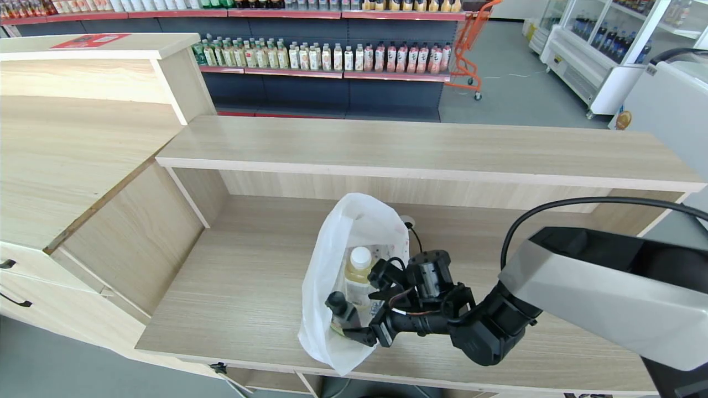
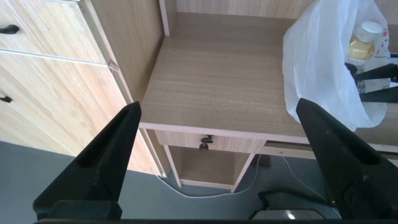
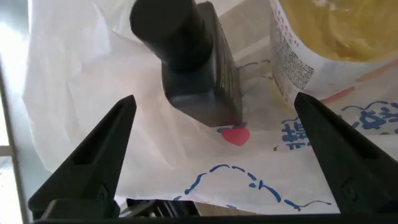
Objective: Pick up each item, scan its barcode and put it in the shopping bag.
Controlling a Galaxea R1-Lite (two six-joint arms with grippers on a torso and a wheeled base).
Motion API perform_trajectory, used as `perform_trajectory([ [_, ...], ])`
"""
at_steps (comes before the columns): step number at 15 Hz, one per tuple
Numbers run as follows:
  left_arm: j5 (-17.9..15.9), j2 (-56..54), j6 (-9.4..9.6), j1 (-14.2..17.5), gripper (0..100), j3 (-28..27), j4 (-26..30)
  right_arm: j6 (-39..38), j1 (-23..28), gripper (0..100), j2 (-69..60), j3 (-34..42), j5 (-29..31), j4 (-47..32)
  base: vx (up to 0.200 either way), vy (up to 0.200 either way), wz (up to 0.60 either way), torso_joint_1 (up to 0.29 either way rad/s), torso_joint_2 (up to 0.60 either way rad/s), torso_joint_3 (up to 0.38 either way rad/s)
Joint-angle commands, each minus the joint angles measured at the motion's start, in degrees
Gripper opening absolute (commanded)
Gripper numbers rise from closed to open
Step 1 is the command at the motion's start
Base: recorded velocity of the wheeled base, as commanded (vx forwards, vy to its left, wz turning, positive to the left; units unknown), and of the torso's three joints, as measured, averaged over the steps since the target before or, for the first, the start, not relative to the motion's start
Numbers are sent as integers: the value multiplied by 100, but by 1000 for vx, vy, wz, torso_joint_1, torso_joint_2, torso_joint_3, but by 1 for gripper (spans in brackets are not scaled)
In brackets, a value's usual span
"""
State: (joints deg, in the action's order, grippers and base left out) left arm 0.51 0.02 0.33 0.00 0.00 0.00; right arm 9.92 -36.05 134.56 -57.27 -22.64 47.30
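Right wrist view: right hand spread open, empty, at mouth of shopping bag; dark bottle sits inside beside pale drink bottle. Risk: fingers snag thin plastic on pulling out, tipping the bag.

Bright, even light falls from overhead across the shop. The upper counter board throws a soft shadow onto the back panel beneath it, mid-frame in the head view. Glass fridge doors at upper right catch pale glare. The white shopping bag glows, nearly washed out in the right wrist view. Straight edges bow toward the head view's borders.
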Motion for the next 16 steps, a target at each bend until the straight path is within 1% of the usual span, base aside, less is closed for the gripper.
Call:
perform_trajectory([
  [1,2,-2,2,0,100,0,0,-403,19,100,-413,93,-39,-72,0,0,0,0,0,0],
  [3,2,-2,2,0,100,0,0,-1019,168,100,-668,199,-57,-98,0,0,0,0,0,0],
  [5,2,-2,2,0,100,0,0,-1695,186,100,-976,322,-57,-89,0,0,0,0,0,0],
  [6,2,-2,2,0,100,0,0,-1862,186,100,-1046,331,-57,-89,0,0,0,0,0,0],
  [7,2,-2,2,0,100,0,0,-2205,186,100,-1222,348,-57,-98,0,0,0,0,0,0],
  [10,2,-2,2,0,100,0,0,-2601,186,100,-1556,462,-57,-107,0,0,0,0,0,0],
  [11,2,-2,2,0,100,0,0,-2900,274,100,-1907,665,-30,-124,0,0,0,0,0,0],
  [13,2,-2,2,0,100,0,0,-2996,476,100,-2443,1095,-30,-379,0,0,0,0,0,0],
  [14,2,-2,2,0,100,0,0,-2970,827,100,-2892,1447,-30,-555,0,0,0,0,0,0],
  [16,2,-2,2,0,100,0,0,-2864,1179,100,-3709,1781,49,-625,0,0,0,0,0,0],
])
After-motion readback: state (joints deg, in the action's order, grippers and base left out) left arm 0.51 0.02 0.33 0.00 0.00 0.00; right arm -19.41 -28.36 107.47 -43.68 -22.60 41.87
